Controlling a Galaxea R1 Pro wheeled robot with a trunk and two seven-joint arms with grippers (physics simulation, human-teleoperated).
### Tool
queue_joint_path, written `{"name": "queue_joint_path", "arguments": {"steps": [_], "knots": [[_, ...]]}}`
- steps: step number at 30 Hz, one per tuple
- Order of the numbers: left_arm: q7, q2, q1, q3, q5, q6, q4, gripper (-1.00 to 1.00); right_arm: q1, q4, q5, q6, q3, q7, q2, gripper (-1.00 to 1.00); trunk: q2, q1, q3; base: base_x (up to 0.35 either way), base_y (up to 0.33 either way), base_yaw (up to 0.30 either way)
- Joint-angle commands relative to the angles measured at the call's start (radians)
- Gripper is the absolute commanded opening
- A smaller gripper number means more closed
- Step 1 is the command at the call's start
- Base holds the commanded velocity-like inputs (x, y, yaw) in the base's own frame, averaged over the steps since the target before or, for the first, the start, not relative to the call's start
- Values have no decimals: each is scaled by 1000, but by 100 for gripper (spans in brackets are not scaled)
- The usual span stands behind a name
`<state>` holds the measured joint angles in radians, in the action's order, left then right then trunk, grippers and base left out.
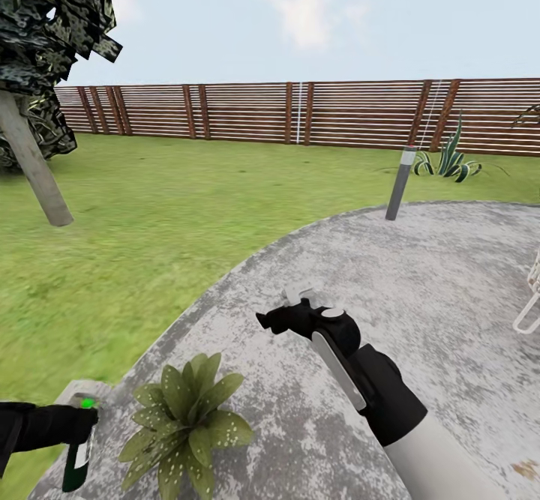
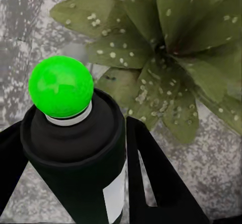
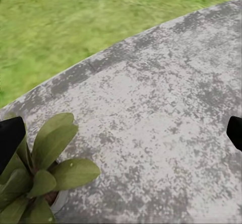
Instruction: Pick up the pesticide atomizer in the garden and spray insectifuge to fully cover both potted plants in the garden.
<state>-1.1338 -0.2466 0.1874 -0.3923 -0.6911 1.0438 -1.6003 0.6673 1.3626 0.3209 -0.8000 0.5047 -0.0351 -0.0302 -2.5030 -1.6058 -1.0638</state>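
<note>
**A:** Where's the pesticide atomizer (image 1: 77, 455)?

**B:** Lower left corner of the head view, held upright in the left gripper (image 1: 84, 419), which is clenched around the dark bottle. In the left wrist view a black finger (image 2: 156, 183) sits on each side of the can, the white label band faces the camera, and the tip glows bright green (not red).

**A:** And the plants?

**B:** The speckled potted plant (image 1: 187, 425) stands just beside the bottle, at the bottom of the head view on the grey stone paving (image 1: 420, 275). The left wrist view looks straight down onto its pale-dotted leaves, so the nozzle seems close to it. The same rosette in a small grey pot (image 3: 38, 183) shows at the lower left of the right wrist view.

**A:** What's the right arm doing?

**B:** The right gripper (image 1: 289, 309) hovers over bare paving at centre frame, holding nothing; its fingertips sit at opposite edges of the right wrist view, so it's released.

**A:** What could go wrong?

**B:** Partial coverage, I'd judge. The bottle is off to one side of the speckled plant, so the far leaves might be missed if it isn't swept across. Tilting the can to aim could also let it slip in that grasp. And the bollard lamp (image 1: 400, 184) at upper right, by the fence (image 1: 247, 114), shouldn't be mistaken for anything useful.
</note>
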Motion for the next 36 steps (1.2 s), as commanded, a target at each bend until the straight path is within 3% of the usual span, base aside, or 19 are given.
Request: {"name": "queue_joint_path", "arguments": {"steps": [1,11,12,16,19,23,24,25,28,29,30,32,34,36], "knots": [[5,6,-1,-14,5,3,1,-100,0,-1,0,0,0,0,-1,100,0,0,0,-130,-104,0],[8,27,-2,-22,1,0,0,-100,0,-104,-4,11,-6,0,-8,100,0,0,0,-243,-229,0],[10,44,-2,-20,-1,1,0,-100,0,-103,-4,15,-6,0,-8,100,0,0,0,-254,-267,0],[109,169,-7,9,-4,-19,-3,-100,0,-115,-2,20,-4,-1,-8,100,0,0,0,-251,-273,0],[130,256,-42,7,-3,-137,-6,-100,1,-127,-2,22,-4,-2,-8,100,0,0,0,-251,-265,0],[148,299,-77,7,5,-195,-6,-100,2,-146,-1,23,-4,-2,-8,100,0,0,0,-249,-239,0],[205,372,-79,10,11,-228,-3,-100,2,-159,-4,41,-5,-1,-8,100,0,0,0,-53,-45,0],[250,387,-80,17,35,-235,2,-100,2,-150,-4,47,-6,-1,-8,100,0,0,0,-27,-23,0],[616,400,-103,132,392,-339,23,-100,2,-112,-3,47,-16,1,0,100,0,0,0,-7,-6,0],[782,400,-108,228,507,-374,64,-100,2,-107,-4,47,-35,1,1,100,0,0,0,-1,-1,0],[902,400,-109,322,573,-394,92,-100,2,-104,-4,44,-48,1,1,100,0,0,0,0,0,0],[1276,397,-110,511,752,-469,133,-100,2,-101,-5,39,-62,1,4,100,0,0,0,0,0,0],[1460,398,-110,643,871,-515,202,-100,2,-91,-5,33,-83,1,5,100,0,0,0,0,0,0],[1500,400,-108,675,961,-524,216,-100,2,-89,-5,25,-94,1,5,100,0,0,0,0,0,0]]}}
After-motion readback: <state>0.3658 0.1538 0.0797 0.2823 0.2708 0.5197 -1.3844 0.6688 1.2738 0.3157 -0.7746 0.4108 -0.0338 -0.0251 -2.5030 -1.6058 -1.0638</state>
